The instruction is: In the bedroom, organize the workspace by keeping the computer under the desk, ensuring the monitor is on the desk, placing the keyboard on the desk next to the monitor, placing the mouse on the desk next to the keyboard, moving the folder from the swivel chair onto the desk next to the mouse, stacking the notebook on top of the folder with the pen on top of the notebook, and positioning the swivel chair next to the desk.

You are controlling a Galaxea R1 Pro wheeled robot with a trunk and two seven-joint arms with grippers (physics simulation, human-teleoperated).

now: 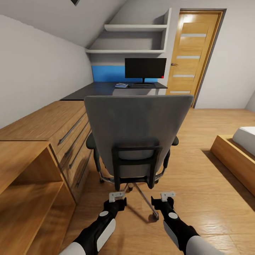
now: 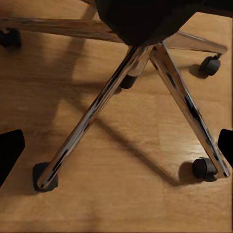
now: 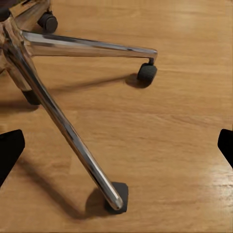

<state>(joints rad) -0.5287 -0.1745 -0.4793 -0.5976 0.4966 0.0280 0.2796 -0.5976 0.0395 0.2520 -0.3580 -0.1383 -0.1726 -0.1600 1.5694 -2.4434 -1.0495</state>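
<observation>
The bedroom has a sloped pale ceiling, a light wood floor (image 1: 212,141), a wooden door (image 1: 191,56) at the far right and a blue wall panel (image 1: 106,73) at the far end. Low wooden cabinets (image 1: 42,141) run along the left wall, and a bed corner (image 1: 241,148) shows at the right. Two white shelves (image 1: 134,39) hang above the far end.

The counter (image 1: 88,90), glossy black, stands at the far wall beyond the cabinets. On it the monitor (image 1: 145,68) stands upright, black front facing the room, a red dot at its lower right corner. The keyboard (image 1: 143,85) lies just before its stand. To the left of that lies a small flat stack (image 1: 121,85), too small to tell apart.

The swivel chair (image 1: 136,131) stands well short of the counter, grey back toward the camera. Its chrome base (image 2: 121,92) spreads over the floor, casters touching the boards.

The left tool (image 1: 117,196) and right tool (image 1: 167,195) hang low behind the chair, both spread wide and holding nothing.

No writing or brand can be read anywhere.
</observation>
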